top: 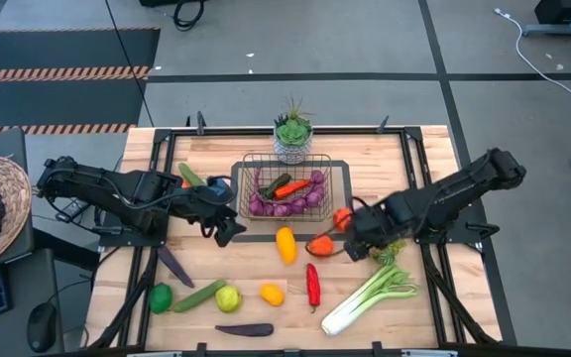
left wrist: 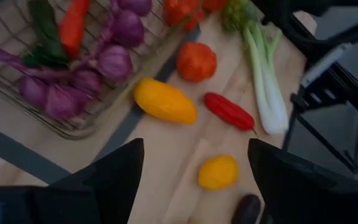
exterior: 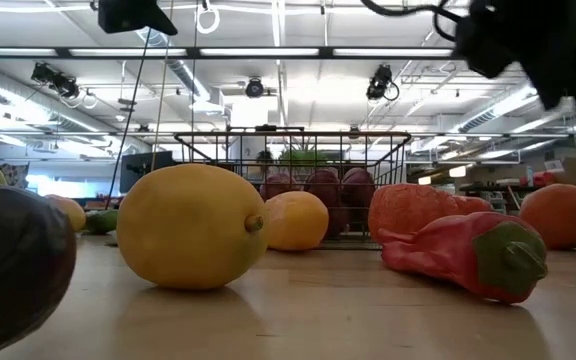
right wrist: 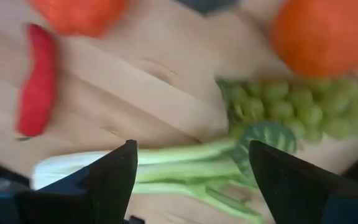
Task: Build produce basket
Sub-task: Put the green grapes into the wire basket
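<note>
The dark wire basket (top: 290, 188) stands at the table's middle far side and holds purple onions (left wrist: 114, 62), a carrot (top: 293, 187) and a green piece. Loose produce lies on the wood: a yellow fruit (top: 285, 244), an orange pepper (top: 321, 244), a red chili (top: 312, 285), a leek (top: 370, 295) and green grapes (right wrist: 291, 106). My left gripper (top: 228, 232) hangs open just left of the basket's near corner, nothing between its fingers (left wrist: 194, 180). My right gripper (top: 358, 244) points down, open, above the leek's green top and the green grapes (right wrist: 191, 180), touching neither.
A potted succulent (top: 292, 134) stands behind the basket. Near the front edge lie a lime (top: 160, 297), a cucumber (top: 199, 295), a yellow-green fruit (top: 228, 297), a small orange-yellow fruit (top: 272, 294) and a dark eggplant (top: 245, 329). An orange (top: 342, 218) sits right of the basket.
</note>
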`<move>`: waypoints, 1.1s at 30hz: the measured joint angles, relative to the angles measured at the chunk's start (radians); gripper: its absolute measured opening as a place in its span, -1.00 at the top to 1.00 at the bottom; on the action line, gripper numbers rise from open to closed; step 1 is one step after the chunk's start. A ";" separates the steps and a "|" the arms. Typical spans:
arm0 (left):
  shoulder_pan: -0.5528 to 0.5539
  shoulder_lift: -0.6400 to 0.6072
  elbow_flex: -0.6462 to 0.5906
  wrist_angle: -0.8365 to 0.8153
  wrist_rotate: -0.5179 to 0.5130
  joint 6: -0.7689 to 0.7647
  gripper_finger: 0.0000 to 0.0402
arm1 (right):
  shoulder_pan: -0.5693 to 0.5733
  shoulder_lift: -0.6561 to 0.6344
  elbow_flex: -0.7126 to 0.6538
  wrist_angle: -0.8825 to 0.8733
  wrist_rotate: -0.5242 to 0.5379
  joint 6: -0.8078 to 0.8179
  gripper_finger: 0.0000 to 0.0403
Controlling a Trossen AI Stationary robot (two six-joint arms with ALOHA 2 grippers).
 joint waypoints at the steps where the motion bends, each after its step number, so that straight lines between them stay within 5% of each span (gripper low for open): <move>1: 0.000 0.000 0.000 0.000 0.013 0.005 -0.46 | 0.017 0.000 -0.015 -0.001 -0.001 0.034 -0.54; 20: 0.000 0.000 0.000 0.000 0.067 0.028 -0.46 | 0.096 0.000 -0.172 -0.029 0.018 0.125 -0.53; 33: 0.000 0.000 0.000 0.000 0.067 -0.002 -0.46 | 0.089 -0.001 -0.277 0.094 0.022 0.140 -0.24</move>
